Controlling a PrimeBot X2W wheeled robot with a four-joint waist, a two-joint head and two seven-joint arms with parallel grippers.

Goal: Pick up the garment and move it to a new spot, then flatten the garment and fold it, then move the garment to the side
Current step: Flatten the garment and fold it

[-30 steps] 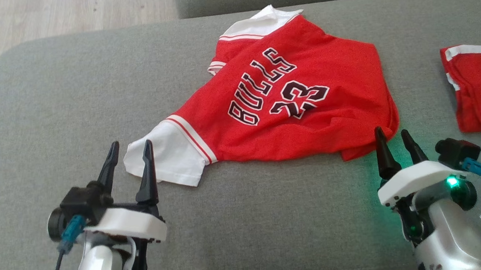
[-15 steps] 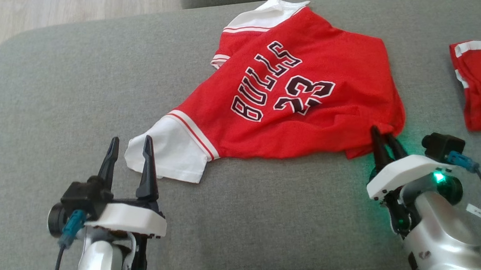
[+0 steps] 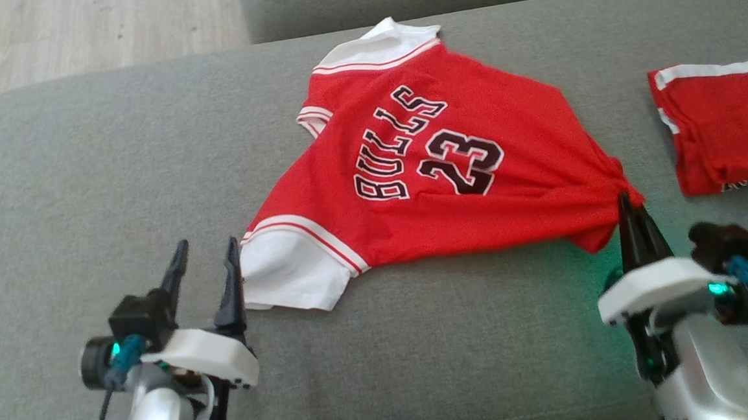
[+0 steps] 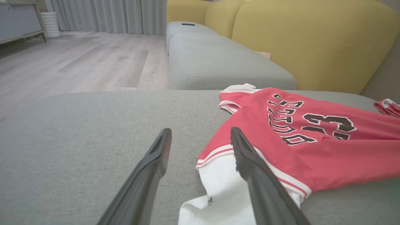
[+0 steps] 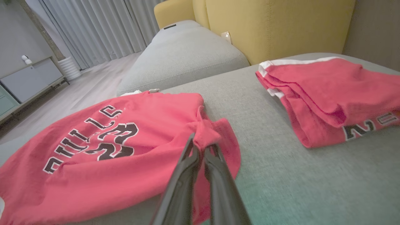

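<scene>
Grey sofa cushion [image 3: 85,156]: your work surface, with a yellow backrest [image 4: 312,40] behind it and wood floor [image 4: 93,59] beyond.

- Jersey [image 3: 450,186]: red, mid-cushion, lettering up, rumpled; its white sleeve [image 3: 287,277] lies nearest you on the left.
- Right gripper [image 3: 627,211]: clenched on the jersey's near right corner, cloth bunched at the tips and drawn taut.
- Left gripper [image 3: 207,246]: jaws apart and empty, just beside the white sleeve; whether it touches, you cannot tell.
- Folded red garment [image 3: 726,130]: far right, apart from the jersey.

Step in hand, by your reading: the pick-up for the move to a new spot. Next you likely need the left gripper to close on the sleeve so both ends lift together; dragging by one corner may bunch the cloth further.
</scene>
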